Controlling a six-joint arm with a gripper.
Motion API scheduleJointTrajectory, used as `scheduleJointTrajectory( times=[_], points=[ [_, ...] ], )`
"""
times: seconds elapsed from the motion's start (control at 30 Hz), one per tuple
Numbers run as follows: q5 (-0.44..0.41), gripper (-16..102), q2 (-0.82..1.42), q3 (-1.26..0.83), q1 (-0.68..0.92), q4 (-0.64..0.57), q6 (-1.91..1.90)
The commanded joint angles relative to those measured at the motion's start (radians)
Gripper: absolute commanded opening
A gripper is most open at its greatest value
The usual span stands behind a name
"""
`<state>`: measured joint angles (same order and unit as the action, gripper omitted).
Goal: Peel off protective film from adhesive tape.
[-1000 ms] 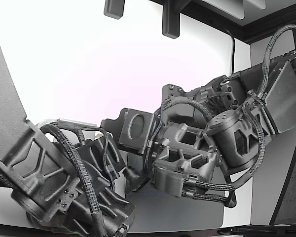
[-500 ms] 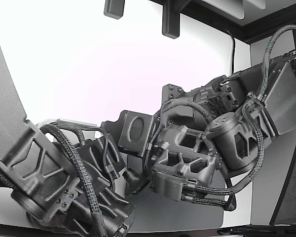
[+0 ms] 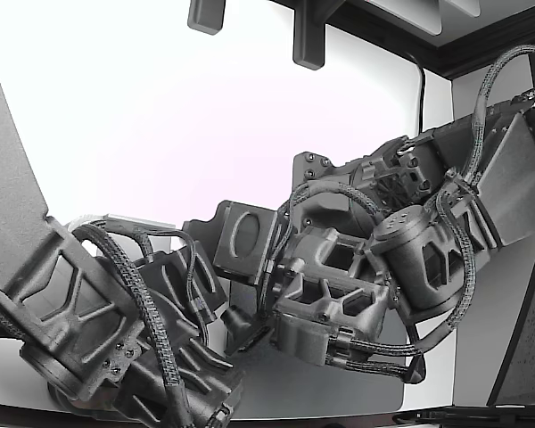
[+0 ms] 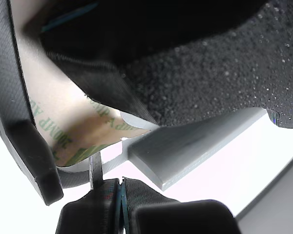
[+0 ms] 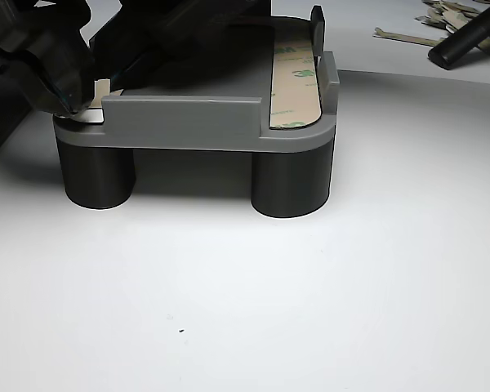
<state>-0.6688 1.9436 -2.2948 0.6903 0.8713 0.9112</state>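
On top of the grey fixture (image 5: 196, 122), which stands on dark round legs (image 5: 292, 181) on the white tabletop (image 5: 245, 294), you can see a strip of adhesive tape (image 5: 295, 88) lying flat along the fixture's end nearest the other view's right edge, tan liner up with green print on it, tucked against the raised rim there. At the opposite end of the fixture the gripper (image 5: 75, 104) comes in low from the dark arm body, and its fingers (image 5: 53, 86) are pinched on a small pale tab of protective film (image 5: 100, 88) that sticks up just above the fixture's surface, right beside the rim's stepped notch. The wrist view is super close and a bit of a mess, but you get the same printed film (image 4: 75, 129) curving up off the grey fixture edge (image 4: 185, 148), with a thin sliver running down into the dark ribbed finger pads (image 4: 105, 204), which look pressed together on it. Behind the fixture, near the far tabletop edge, there's a little pile of peeled liner scraps (image 5: 441, 20) and a black rod-like thing (image 5: 465, 41) lying next to them. Exterior view is basically just two black arms (image 3: 339, 285) with braided cables crowded together, so the fixture is hidden there.
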Motion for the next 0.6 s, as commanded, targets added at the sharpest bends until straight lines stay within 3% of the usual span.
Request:
scheduleJointTrajectory(
  times=[0.0, 0.57],
  points=[
    [-0.002, -11, 0.012, 0.029, -0.006, -0.006, -0.003],
    [0.003, -11, 0.029, 0.005, -0.002, -0.018, -0.003]
  ],
)
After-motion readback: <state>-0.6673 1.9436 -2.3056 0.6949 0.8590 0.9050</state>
